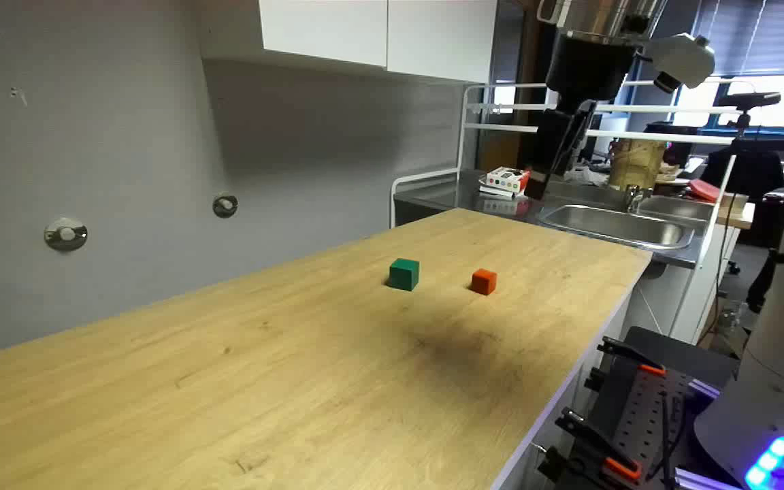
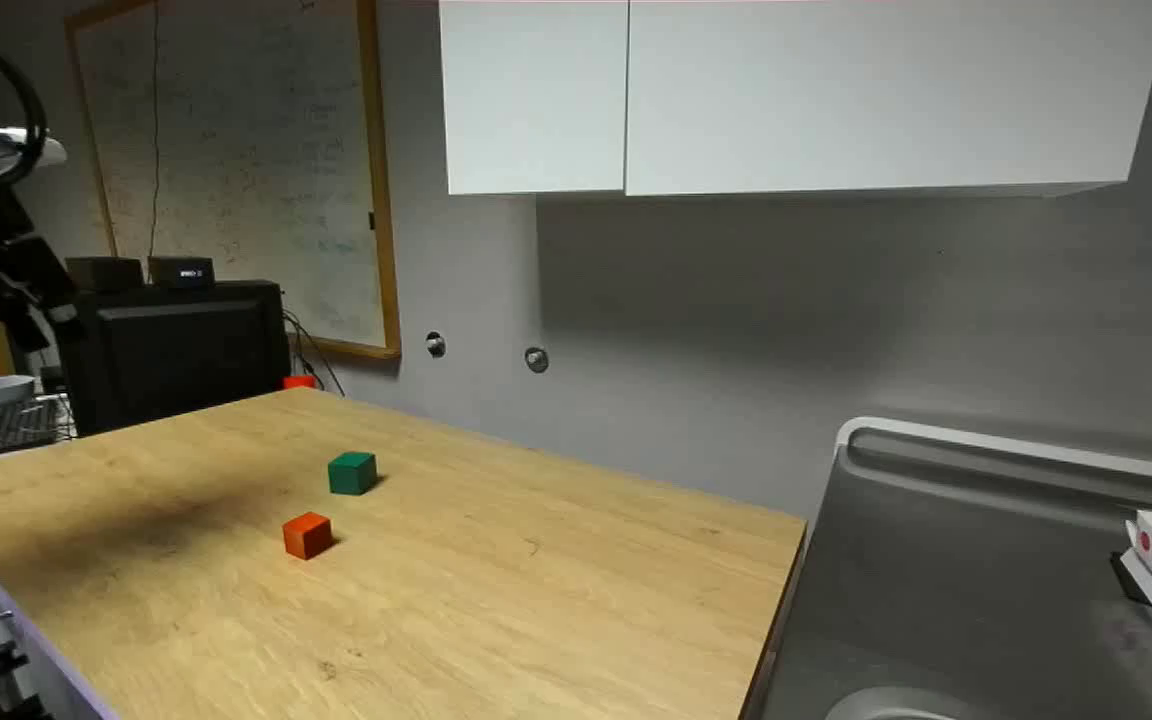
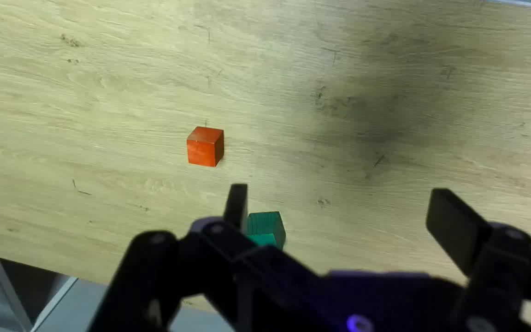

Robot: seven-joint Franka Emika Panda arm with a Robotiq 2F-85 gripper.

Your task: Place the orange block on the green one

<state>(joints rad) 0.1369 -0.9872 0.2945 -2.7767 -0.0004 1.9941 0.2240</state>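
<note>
Your bench [image 1: 263, 381] gives flat footing under the pieces, which should help a stack stand. Your jaws are spread wide with nothing held, well higher than the green block [image 1: 404, 274], presumably so you have room to line up a grasp. That green block sits flat and, as the base, is best left where it is. The orange block [image 1: 484, 281], looking a touch smaller, rests near the green block without touching it, a gap that should let you reach it without nudging the base.
</note>
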